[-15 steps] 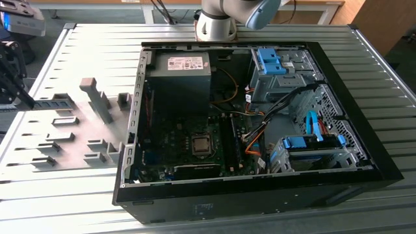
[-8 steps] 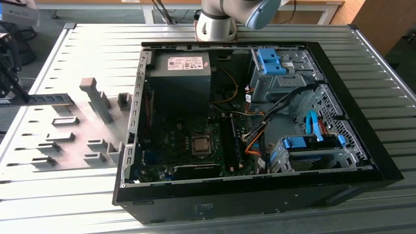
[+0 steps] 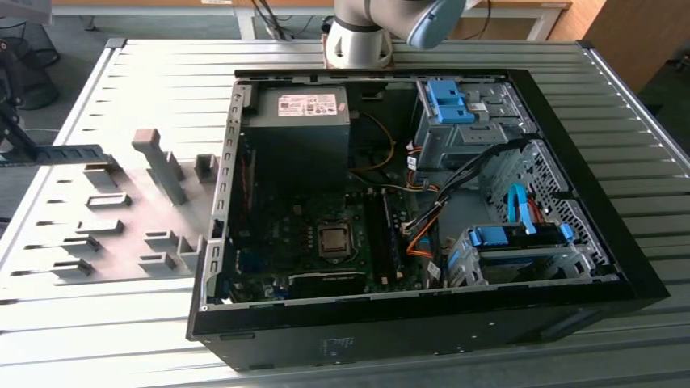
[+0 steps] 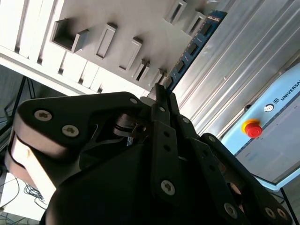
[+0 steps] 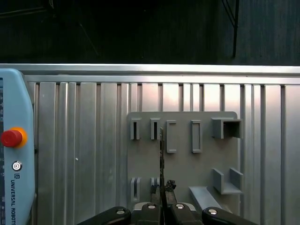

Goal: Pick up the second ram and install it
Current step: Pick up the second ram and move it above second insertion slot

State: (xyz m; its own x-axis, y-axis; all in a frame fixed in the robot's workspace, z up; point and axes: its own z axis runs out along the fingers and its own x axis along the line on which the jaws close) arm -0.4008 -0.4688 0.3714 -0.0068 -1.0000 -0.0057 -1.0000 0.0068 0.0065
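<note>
The hand (image 5: 161,190) is clenched on the second ram (image 4: 194,44), aloft over the grey holder plate (image 5: 187,168). Pickup looks done; seating it in the computer case (image 3: 431,335), centre of the exterior view, remains.

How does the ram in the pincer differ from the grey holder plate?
Colour: the second ram is blue with black chips, the holder plate grey. Shape: ram a thin stick, plate broad with raised slots. Pose: ram gripped by the pincer, plate lying on the table. Both flat.

blue second ram (image 4: 194,44) in end effector (image 4: 161,90)
</note>
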